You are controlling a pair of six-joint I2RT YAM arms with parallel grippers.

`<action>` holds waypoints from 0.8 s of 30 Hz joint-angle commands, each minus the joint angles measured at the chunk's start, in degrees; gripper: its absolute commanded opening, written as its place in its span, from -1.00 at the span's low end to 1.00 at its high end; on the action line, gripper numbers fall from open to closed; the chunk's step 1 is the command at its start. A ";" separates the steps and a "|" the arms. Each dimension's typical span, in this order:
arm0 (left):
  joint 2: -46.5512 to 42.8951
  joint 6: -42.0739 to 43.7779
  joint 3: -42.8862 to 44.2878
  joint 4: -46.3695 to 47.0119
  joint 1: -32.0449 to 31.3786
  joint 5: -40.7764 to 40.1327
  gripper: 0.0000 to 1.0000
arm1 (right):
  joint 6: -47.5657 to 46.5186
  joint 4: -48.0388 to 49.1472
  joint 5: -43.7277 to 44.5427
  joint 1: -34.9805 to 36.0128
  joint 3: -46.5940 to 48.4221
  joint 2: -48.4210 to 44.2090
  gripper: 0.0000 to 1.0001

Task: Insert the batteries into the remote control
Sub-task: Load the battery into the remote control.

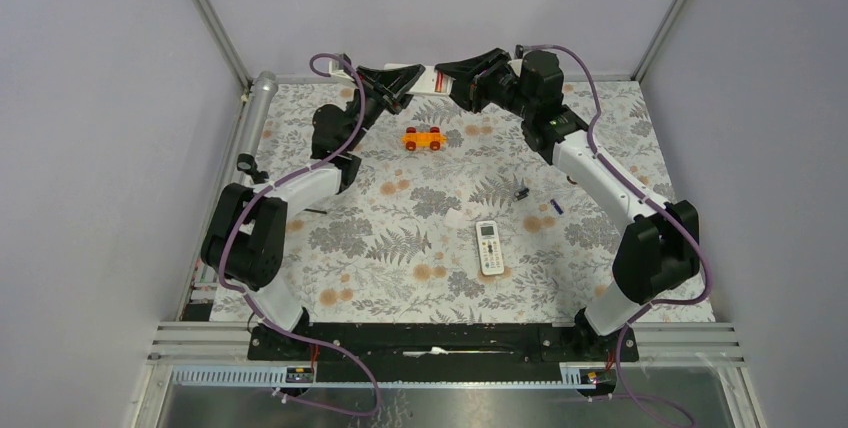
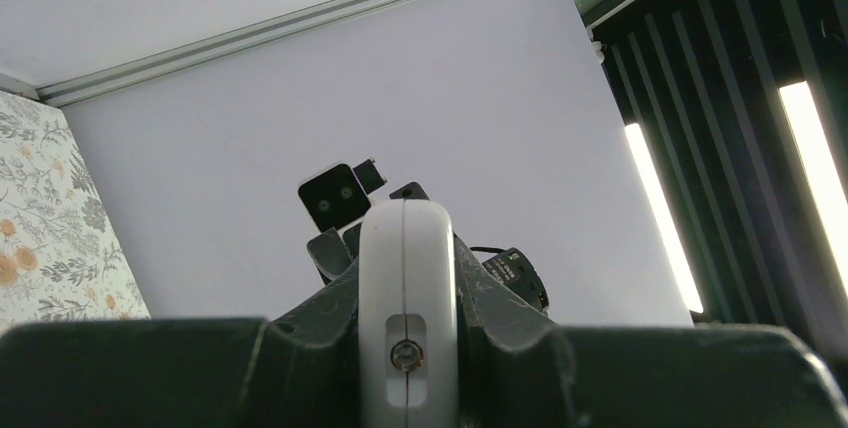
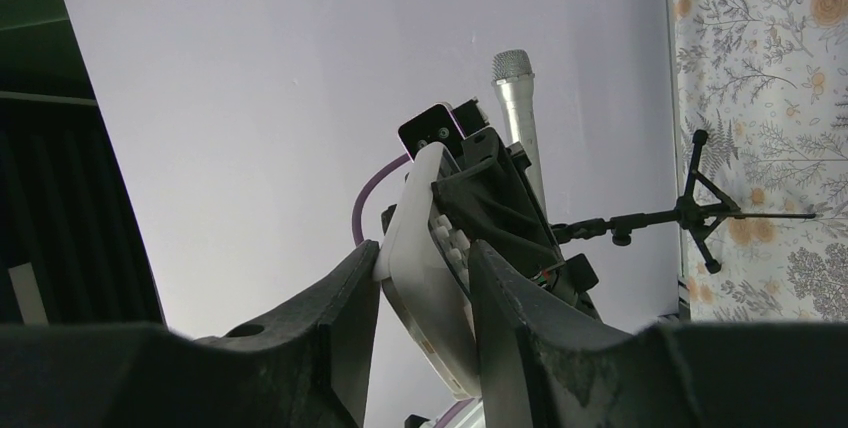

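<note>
Above the floral-patterned desk's [image 1: 400,238] far edge we hold the slim, white-edged remote control [image 1: 424,78] aloft. Our left pincer [image 2: 405,328] pinches it. The right pincer [image 3: 424,293] straddles it, and grips it too.

Soft, even light from above; wrist views blurred up close.
From above, the counter [image 1: 420,248] is bright and evenly lit, sharp across its pattern, with only faint, short shadows. In the left wrist view, two light strips [image 2: 815,178] at the right blow out to pure white, while the left tool [image 2: 400,248] along the near edge is a dark, unfocused mass. The right tool [image 3: 422,248] is equally dark and soft against a smoothly lit lilac wall [image 3: 250,98].
</note>
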 commanded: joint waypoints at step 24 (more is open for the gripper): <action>-6.36 -0.80 2.87 -1.36 0.47 -3.96 -1.00 | -9.62 0.60 -2.94 0.16 -5.24 -4.03 -0.48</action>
